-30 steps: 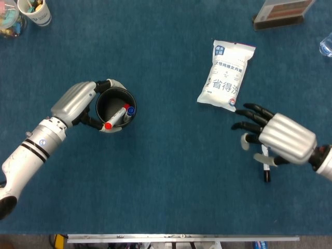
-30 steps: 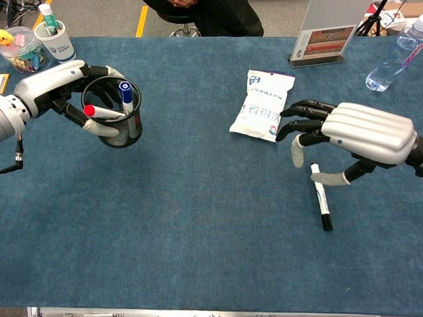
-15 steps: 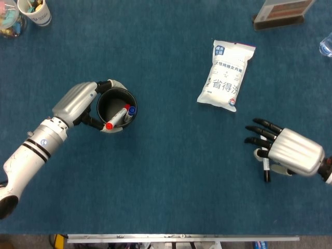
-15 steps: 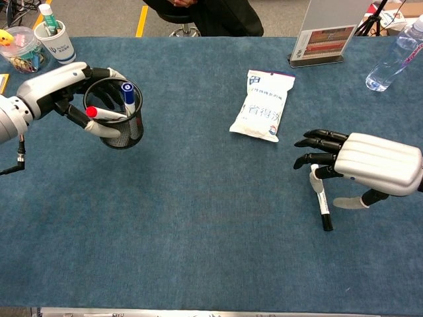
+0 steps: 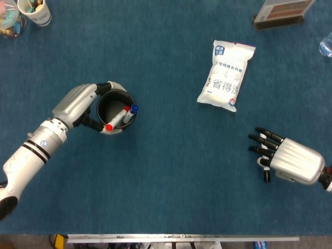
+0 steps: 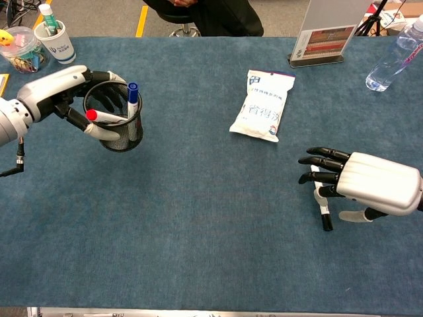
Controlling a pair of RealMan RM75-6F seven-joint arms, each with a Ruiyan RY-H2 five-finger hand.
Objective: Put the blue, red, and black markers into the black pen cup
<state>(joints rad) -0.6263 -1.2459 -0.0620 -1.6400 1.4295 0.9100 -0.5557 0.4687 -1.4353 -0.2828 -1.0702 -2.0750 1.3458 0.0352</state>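
My left hand (image 5: 77, 104) (image 6: 54, 87) grips the black pen cup (image 5: 115, 106) (image 6: 115, 129) at the table's left and holds it slightly tilted. Leaning inside the cup are the red marker (image 5: 110, 124) (image 6: 100, 117) and the blue marker (image 5: 132, 109) (image 6: 133, 96). At the right, the black marker (image 5: 266, 176) (image 6: 323, 211) lies flat on the blue cloth. My right hand (image 5: 288, 161) (image 6: 374, 184) hovers low over it with fingers stretched out and apart, covering most of the marker. Nothing is gripped in that hand.
A white packet (image 5: 226, 75) (image 6: 263, 104) lies behind the right hand. A sign stand (image 6: 322, 38) and a water bottle (image 6: 394, 54) stand at the back right. A paper cup (image 6: 55, 39) and a plastic tub (image 6: 18, 50) sit at the back left.
My right hand has drawn back from the white packet and come down lower over the black marker. The left hand has shifted the cup slightly.
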